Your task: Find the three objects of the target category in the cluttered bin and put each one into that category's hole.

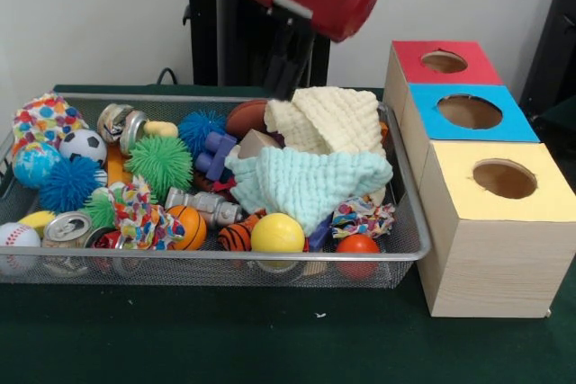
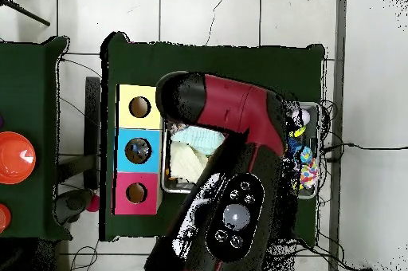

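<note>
A wire mesh bin (image 1: 407,222) holds a heap of toys. My gripper (image 1: 286,89) hangs over the bin's middle, high above the toys, among them a cream cloth (image 1: 328,119) and a brown football (image 1: 245,116); nothing shows in it. A mint cloth (image 1: 306,182) lies in front of the cream one. Right of the bin stand three wooden boxes with holes: red top (image 1: 444,61), blue top (image 1: 469,111), yellow top (image 1: 504,178). In the overhead view my arm (image 2: 231,148) hides the gripper and most of the bin.
Among the toys are a yellow ball (image 1: 277,233), orange ball (image 1: 357,245), basketball (image 1: 187,227), soccer ball (image 1: 83,145), baseball (image 1: 16,238), green spiky ball (image 1: 162,164), blue spiky ball (image 1: 66,184) and a can (image 1: 67,229). Green table runs in front.
</note>
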Available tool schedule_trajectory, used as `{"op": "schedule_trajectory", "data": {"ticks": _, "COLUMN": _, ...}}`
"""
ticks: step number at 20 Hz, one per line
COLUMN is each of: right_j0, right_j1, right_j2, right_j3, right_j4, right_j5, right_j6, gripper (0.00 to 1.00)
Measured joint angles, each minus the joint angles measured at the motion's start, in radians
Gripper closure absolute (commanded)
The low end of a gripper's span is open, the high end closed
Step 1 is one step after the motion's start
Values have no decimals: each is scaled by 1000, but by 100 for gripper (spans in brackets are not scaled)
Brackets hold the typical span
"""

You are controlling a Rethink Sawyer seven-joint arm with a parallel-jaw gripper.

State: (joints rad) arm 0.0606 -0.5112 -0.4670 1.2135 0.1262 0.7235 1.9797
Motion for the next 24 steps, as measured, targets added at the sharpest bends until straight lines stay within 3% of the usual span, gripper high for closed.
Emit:
{"op": "schedule_trajectory", "data": {"ticks": 1, "right_j0": -3, "right_j1": 14, "right_j2": 0, "right_j3": -2, "right_j4": -10, "right_j5": -95, "right_j6": 0, "gripper": 100}}
{"op": "schedule_trajectory", "data": {"ticks": 3, "right_j0": -6, "right_j1": 25, "right_j2": -1, "right_j3": -2, "right_j4": -14, "right_j5": -179, "right_j6": 0, "gripper": 100}}
{"op": "schedule_trajectory", "data": {"ticks": 5, "right_j0": -16, "right_j1": 52, "right_j2": -3, "right_j3": -5, "right_j4": -15, "right_j5": -369, "right_j6": 0, "gripper": 100}}
{"op": "schedule_trajectory", "data": {"ticks": 9, "right_j0": -36, "right_j1": 85, "right_j2": -3, "right_j3": -13, "right_j4": 0, "right_j5": -573, "right_j6": 0, "gripper": 100}}
{"op": "schedule_trajectory", "data": {"ticks": 11, "right_j0": -49, "right_j1": 94, "right_j2": -3, "right_j3": -17, "right_j4": 11, "right_j5": -606, "right_j6": 0, "gripper": 100}}
{"op": "schedule_trajectory", "data": {"ticks": 24, "right_j0": -93, "right_j1": 107, "right_j2": -13, "right_j3": -32, "right_j4": 53, "right_j5": -588, "right_j6": 0, "gripper": 100}}
